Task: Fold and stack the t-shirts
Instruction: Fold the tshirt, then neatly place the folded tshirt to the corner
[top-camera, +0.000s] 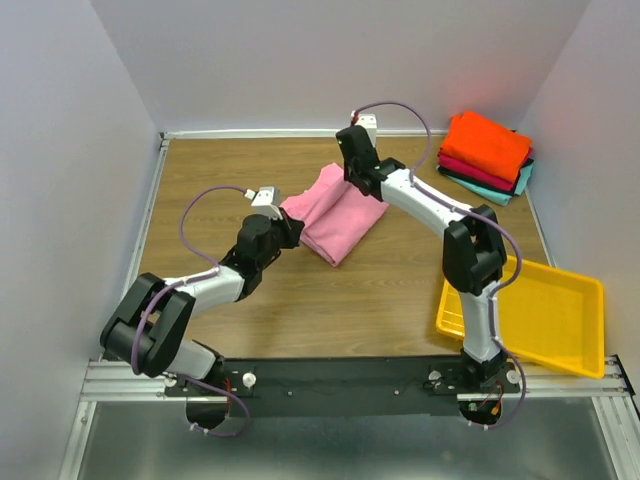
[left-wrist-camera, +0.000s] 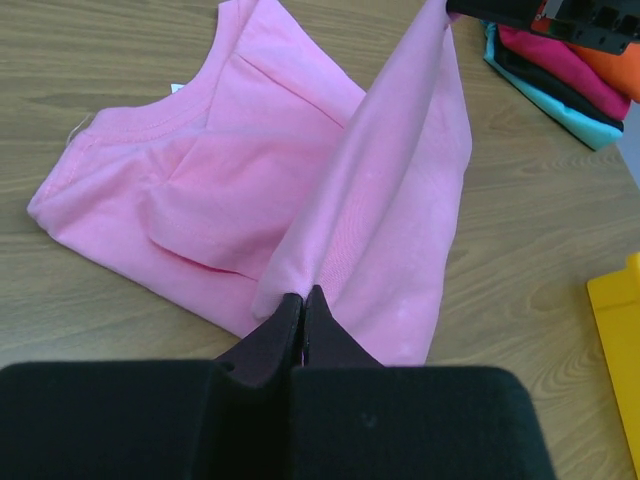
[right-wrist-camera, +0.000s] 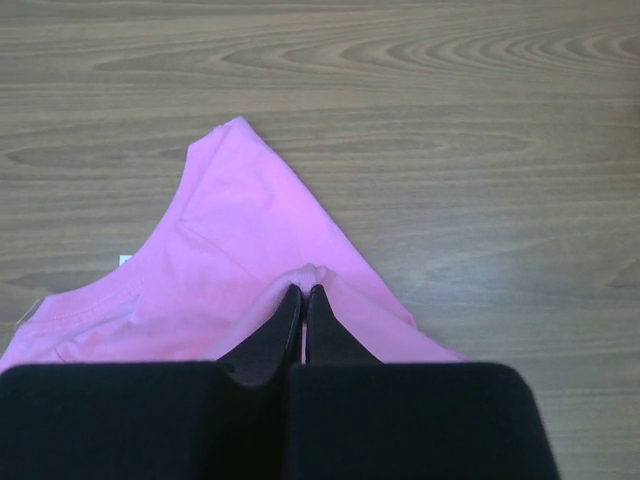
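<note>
Top external: my left claw (top-camera: 293, 229) and right claw (top-camera: 352, 183) both pinch pink shirt (top-camera: 335, 218), mid-fold; folded stack (top-camera: 487, 152) right of my right claw awaits it.

The wooden table (top-camera: 250, 310) carries a partly folded pink t-shirt (top-camera: 335, 222) at centre, a stack of folded t-shirts (top-camera: 487, 150) in the far right corner, and a yellow tray (top-camera: 560, 312) at the near right edge.

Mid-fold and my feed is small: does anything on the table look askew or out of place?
Only the yellow tray, near right: it sits skewed to the table and seems to overhang its right edge. The pink t-shirt is pinched by the left claw and right claw mid-fold; the folded stack looks tidy.
</note>
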